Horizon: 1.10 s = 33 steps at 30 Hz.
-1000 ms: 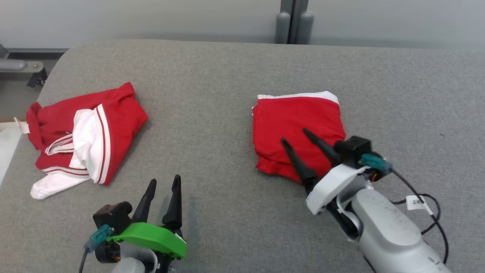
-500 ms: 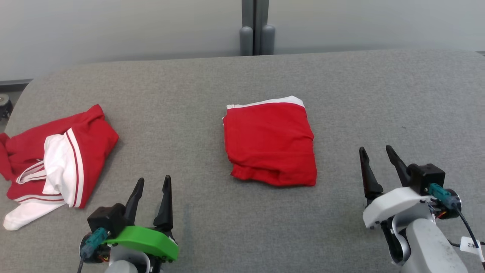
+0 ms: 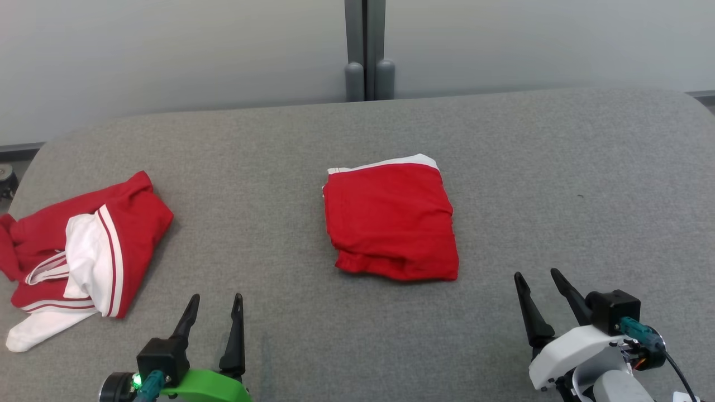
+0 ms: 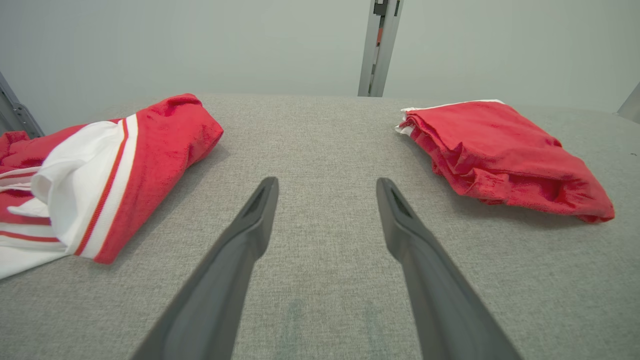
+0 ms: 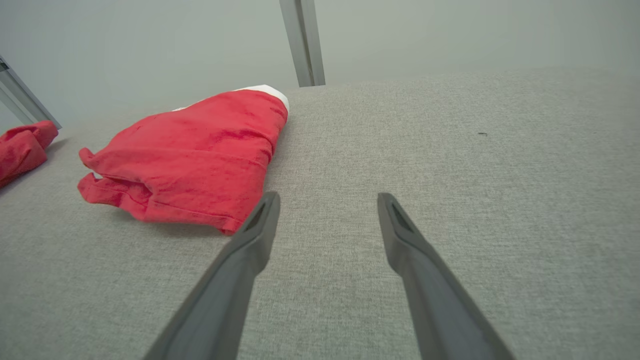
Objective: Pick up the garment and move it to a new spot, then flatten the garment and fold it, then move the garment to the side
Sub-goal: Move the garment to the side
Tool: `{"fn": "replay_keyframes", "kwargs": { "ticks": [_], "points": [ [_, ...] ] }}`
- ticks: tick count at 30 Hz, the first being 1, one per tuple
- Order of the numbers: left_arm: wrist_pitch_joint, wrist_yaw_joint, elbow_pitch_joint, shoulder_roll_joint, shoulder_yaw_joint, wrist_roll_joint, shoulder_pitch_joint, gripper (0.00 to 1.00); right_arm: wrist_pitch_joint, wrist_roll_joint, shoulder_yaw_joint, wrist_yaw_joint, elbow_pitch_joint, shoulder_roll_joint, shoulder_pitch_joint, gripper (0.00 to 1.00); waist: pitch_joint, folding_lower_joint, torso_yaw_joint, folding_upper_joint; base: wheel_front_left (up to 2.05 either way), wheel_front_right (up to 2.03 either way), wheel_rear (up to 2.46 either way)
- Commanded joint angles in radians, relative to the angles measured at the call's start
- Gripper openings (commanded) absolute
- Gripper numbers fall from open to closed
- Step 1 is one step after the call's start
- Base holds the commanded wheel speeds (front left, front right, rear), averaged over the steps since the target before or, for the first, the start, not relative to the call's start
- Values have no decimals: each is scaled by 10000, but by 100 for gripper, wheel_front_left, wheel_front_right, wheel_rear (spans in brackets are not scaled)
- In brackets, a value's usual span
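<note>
Since a second ago the right gripper [image 3: 536,273] has drawn back off the garment to the lower right of the head view, fingers spread wide and holding nothing. The whole view has also shifted, which is the camera's doing. At the lower left, the left gripper [image 3: 217,296] is likewise wide open and empty over the bare grey table [image 3: 279,346].

Farther up, at the centre of the frame, the garment [image 3: 391,223] lies folded into a rough red square with a white strip along its far edge, well apart from both grippers. At the left edge a second red-and-white bundle [image 3: 89,245] lies crumpled. Both cloths rest straight on the table, not inside anything.

Folding looks done, so shifting the garment aside seems the step left. It would be best to pinch through all layers at opposite edges, lift level so the fold holds, and set it down clear of the bundle. Beyond the table stands a grey post [image 3: 366,50].
</note>
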Motion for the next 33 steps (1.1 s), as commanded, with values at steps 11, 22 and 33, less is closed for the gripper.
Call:
{"fn": "replay_keyframes", "kwargs": {
  "ticks": [11, 22, 33],
  "points": [
    [-7, 38, -275, -117, 84, 516, -752, 100, -17, -157, 536, -15, 422, -32, -2286, 100, 1741, 0, 674, 0, 0, 0, 0],
    [-7, 29, -70, -123, -509, 279, -1695, 100, 80, -382, 993, -15, 3149, -29, -4924, 100, 2980, 0, 1332, 0, 0, 0, 0],
    [-7, 27, -153, -9, -670, 327, -1596, 100, 34, -152, 1225, -32, 4781, -99, -4938, 0, 2637, 0, -31, 0, 0, 0, 0]
  ]
}}
